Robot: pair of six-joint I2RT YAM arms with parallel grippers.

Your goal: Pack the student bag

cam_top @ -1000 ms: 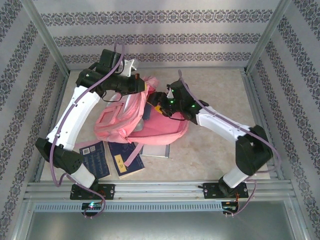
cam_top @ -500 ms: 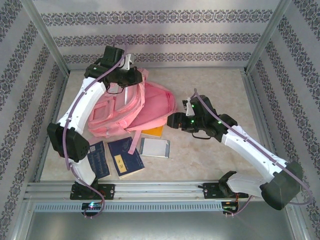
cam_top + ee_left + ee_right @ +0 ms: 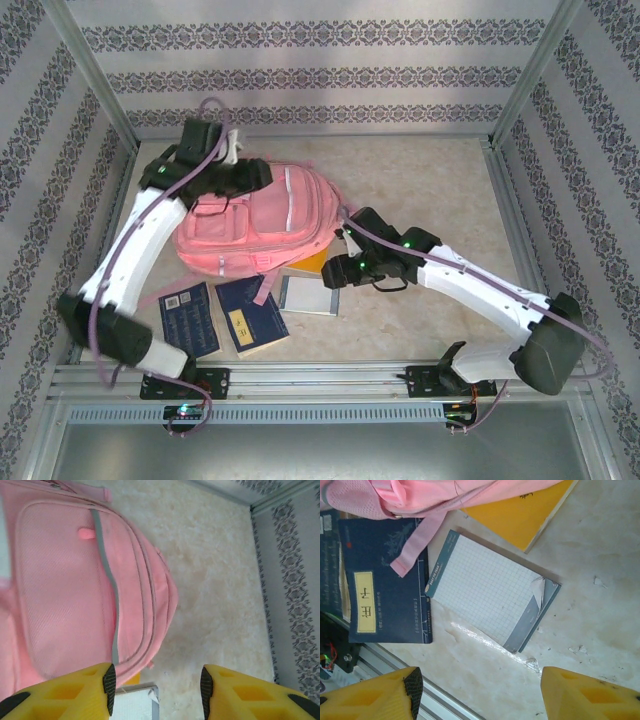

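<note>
The right pincer hangs released, jaws spread wide with nothing between them, over the squared notepad. The notepad lies flat on the desk, just off the near edge of the student bag. Picking up this pad looks like the step in hand. It offers no height to grip, so the curled corner farthest from the bag seems the best purchase: one jaw under that edge, then lift clear of the yellow book tucked beneath the bag and the navy book under its loose strap. The right arm runs low from its base, wrist bent toward the bag. The left pincer is likewise released over the bag's far side, its arm stretched long alongside the bag. Whether the bag's main zip is open, I cannot tell.
</note>
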